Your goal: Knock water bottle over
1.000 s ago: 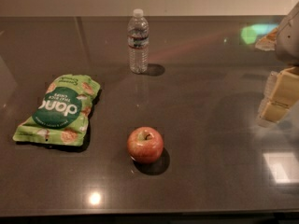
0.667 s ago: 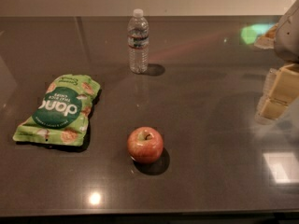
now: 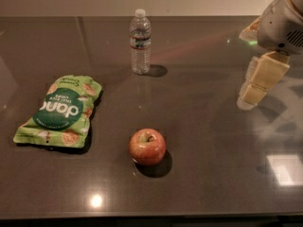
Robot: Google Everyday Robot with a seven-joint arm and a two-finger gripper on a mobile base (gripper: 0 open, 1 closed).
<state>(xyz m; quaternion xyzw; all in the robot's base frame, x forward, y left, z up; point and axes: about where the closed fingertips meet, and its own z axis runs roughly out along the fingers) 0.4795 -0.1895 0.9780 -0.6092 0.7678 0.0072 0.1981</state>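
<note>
The water bottle (image 3: pixel 140 41) is clear and ribbed, with a white cap and a thin dark label band. It stands upright at the far middle of the dark table (image 3: pixel 203 141). My gripper (image 3: pixel 258 82) hangs over the table's right side, well to the right of the bottle and a little nearer the camera, touching nothing. Its pale body (image 3: pixel 284 25) reaches in from the upper right corner.
A red apple (image 3: pixel 147 147) sits at the front middle. A green chips bag (image 3: pixel 61 110) lies flat on the left. The table's far edge meets a pale wall behind the bottle.
My gripper and arm have moved left, further over the table and toward the bottle's side. The bottle, apple and bag have not moved.
</note>
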